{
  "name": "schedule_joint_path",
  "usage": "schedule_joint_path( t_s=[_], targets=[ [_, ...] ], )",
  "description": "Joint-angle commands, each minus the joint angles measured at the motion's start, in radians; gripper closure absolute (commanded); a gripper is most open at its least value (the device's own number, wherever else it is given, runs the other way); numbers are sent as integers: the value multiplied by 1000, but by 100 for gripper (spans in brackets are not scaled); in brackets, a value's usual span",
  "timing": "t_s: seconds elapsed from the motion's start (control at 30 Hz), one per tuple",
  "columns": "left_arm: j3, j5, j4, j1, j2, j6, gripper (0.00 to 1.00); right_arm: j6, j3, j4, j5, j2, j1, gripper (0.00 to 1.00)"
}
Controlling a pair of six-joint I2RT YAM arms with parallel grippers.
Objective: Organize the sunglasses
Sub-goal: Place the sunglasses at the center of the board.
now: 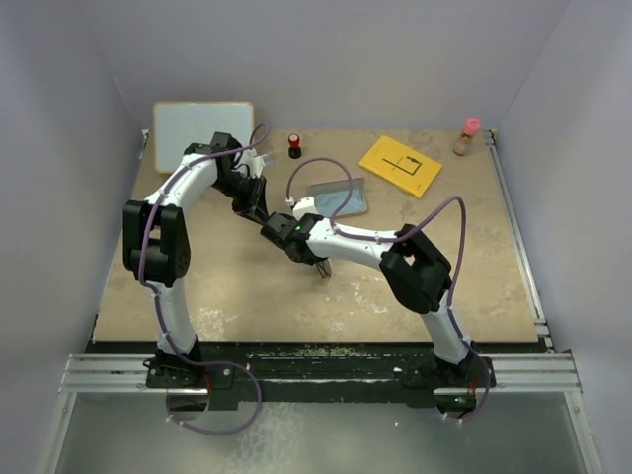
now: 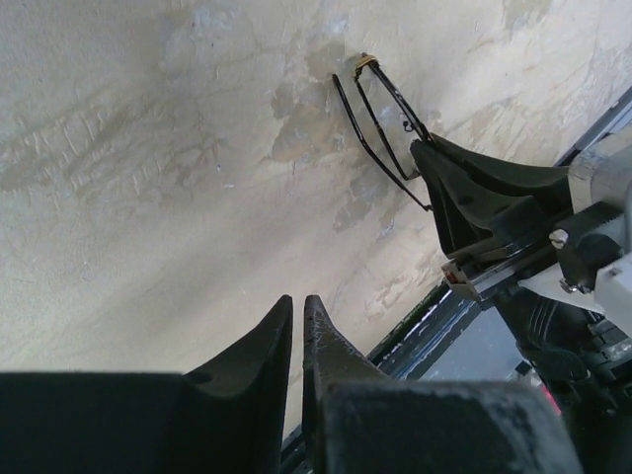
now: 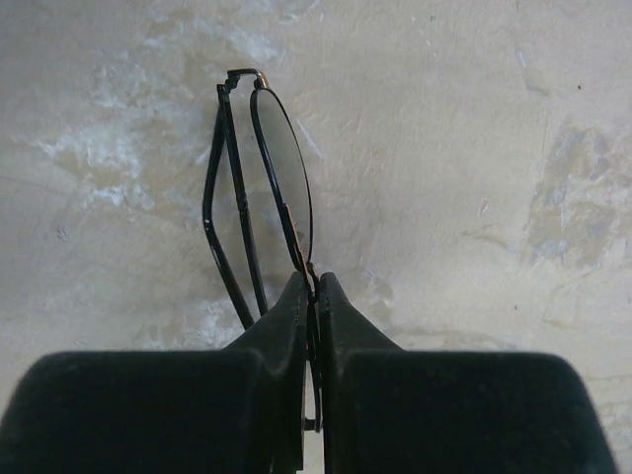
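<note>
The sunglasses (image 3: 281, 168), thin dark wire frames with folded temple arms, hang above the table. My right gripper (image 3: 312, 278) is shut on their frame near one lens edge. From above they show as a small dark shape (image 1: 322, 267) below the right gripper (image 1: 314, 259), near the table's middle. In the left wrist view the sunglasses (image 2: 380, 118) stick out of the right gripper's fingers (image 2: 464, 188). My left gripper (image 2: 297, 299) stands apart from them, its jaws parted by only a narrow slit with nothing between. It sits just up-left of the right wrist (image 1: 259, 209).
A bluish-grey flat item (image 1: 339, 197) lies just behind the right wrist. At the back are a yellow sheet (image 1: 400, 165), a white board (image 1: 202, 131), a small red-and-black object (image 1: 294, 146) and a pink-capped bottle (image 1: 468, 136). The table's dark front rail (image 1: 316, 348) runs nearby.
</note>
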Motion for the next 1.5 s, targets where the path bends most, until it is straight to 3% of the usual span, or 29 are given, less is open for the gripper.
schedule_joint_path(
  t_s=[0.0, 0.03, 0.2, 0.37, 0.7, 0.83, 0.9, 1.03, 1.23, 1.27, 1.3, 1.33, 1.47],
  targets=[
    [-32, 13, 22, 3, -35, 27, 89, 97, 5, -141, 1, 12, 3, 100],
    [-39, 11, 28, 3, -40, 27, 89, 101, 0, -129, -12, 7, 3, 100],
    [-46, -6, 25, 3, -41, 28, 89, 97, 25, -132, -20, 4, 3, 68],
    [-47, 1, 29, 3, -45, 28, 89, 119, 52, -164, -7, 21, 3, 61],
    [-37, 5, 19, 3, -57, 23, 88, 129, 34, -128, -123, -97, 3, 60],
    [-39, 12, 26, -3, -79, 4, 84, 115, -20, -30, -215, -237, -11, 49],
    [-70, 10, 57, -8, -98, -22, 78, 108, -53, 16, -280, -286, -29, 47],
    [-104, 17, 77, -47, -116, -43, 50, 140, -120, 44, -338, -379, -62, 48],
    [-21, -3, 83, -277, -100, -52, 40, 208, -404, 163, -475, -666, -334, 44],
    [-16, -18, 101, -308, -100, -68, 34, 198, -429, 163, -466, -724, -383, 41],
    [-13, -28, 124, -337, -98, -83, 8, 186, -442, 152, -449, -758, -411, 38],
    [-13, -32, 151, -359, -92, -102, 3, 166, -446, 117, -429, -780, -436, 35],
    [21, -19, 162, -397, -26, -140, 2, 118, -445, 22, -370, -823, -489, 33]
  ],
)
